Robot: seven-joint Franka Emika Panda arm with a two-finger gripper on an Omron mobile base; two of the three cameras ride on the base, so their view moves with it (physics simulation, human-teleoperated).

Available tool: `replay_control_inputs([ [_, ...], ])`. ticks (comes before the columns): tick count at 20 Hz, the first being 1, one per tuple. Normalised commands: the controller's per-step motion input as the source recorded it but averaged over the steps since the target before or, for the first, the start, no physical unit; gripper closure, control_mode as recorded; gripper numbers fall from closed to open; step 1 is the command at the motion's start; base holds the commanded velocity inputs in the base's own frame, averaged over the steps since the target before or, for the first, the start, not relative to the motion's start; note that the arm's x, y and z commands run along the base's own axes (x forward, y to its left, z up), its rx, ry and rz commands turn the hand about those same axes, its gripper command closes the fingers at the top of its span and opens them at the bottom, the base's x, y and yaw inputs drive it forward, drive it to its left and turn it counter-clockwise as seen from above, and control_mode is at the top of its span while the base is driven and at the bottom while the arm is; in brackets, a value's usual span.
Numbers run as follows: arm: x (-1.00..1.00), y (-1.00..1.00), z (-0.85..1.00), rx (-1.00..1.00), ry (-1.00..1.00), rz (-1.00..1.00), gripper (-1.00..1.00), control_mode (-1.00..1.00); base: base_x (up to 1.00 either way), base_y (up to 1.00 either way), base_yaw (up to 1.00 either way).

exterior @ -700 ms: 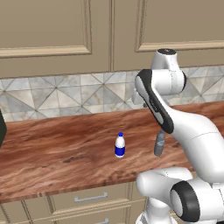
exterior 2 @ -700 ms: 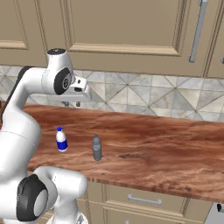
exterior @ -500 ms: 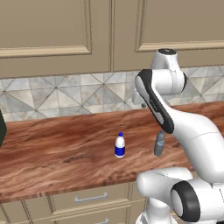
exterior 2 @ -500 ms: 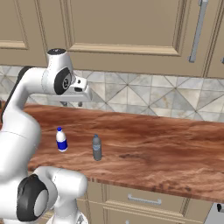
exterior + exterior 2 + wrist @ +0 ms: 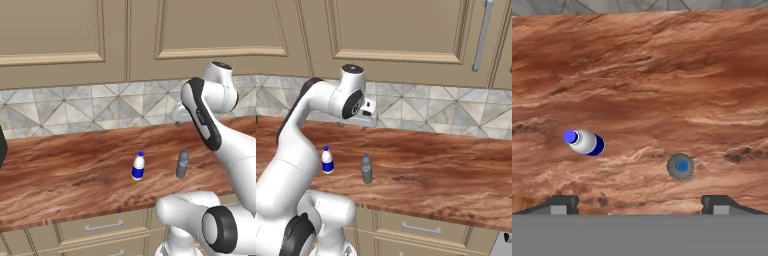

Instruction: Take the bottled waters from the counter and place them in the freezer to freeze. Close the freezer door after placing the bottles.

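Two bottled waters stand upright on the reddish-brown counter (image 5: 60,172) (image 5: 446,170) (image 5: 642,75). The whitish one with blue cap and label (image 5: 138,166) (image 5: 327,161) (image 5: 585,142) is on the left. The slimmer greyish one (image 5: 182,164) (image 5: 366,169) (image 5: 680,166) stands a short way to its right. My gripper (image 5: 178,117) (image 5: 352,124) (image 5: 639,204) hangs open well above the counter, roughly over the bottles, pointing down, with nothing between its fingers. The freezer and its door are out of view.
A tiled backsplash (image 5: 75,107) (image 5: 456,112) runs behind the counter, with beige wall cabinets (image 5: 60,35) (image 5: 396,30) above it. Beige drawers with metal handles (image 5: 102,227) (image 5: 421,228) sit under the counter's front edge. A dark appliance edge (image 5: 1,147) shows at far left.
The arm's upper part and the gripper have swung to the right and slightly down, closer to above the bottles. Both bottles stand where they were.
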Motion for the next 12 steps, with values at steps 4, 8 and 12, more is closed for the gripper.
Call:
replay_control_inputs([
  [4,-0.10,-0.51,-0.28,0.26,-0.10,0.13,-1.00,-1.00,0.00,0.00,0.00],
  [8,-0.05,-0.52,-0.39,0.23,-0.12,0.14,-1.00,-1.00,0.00,0.00,0.00],
  [12,-0.09,-0.46,-0.62,0.15,-0.10,0.14,-1.00,-1.00,0.00,0.00,0.00],
])
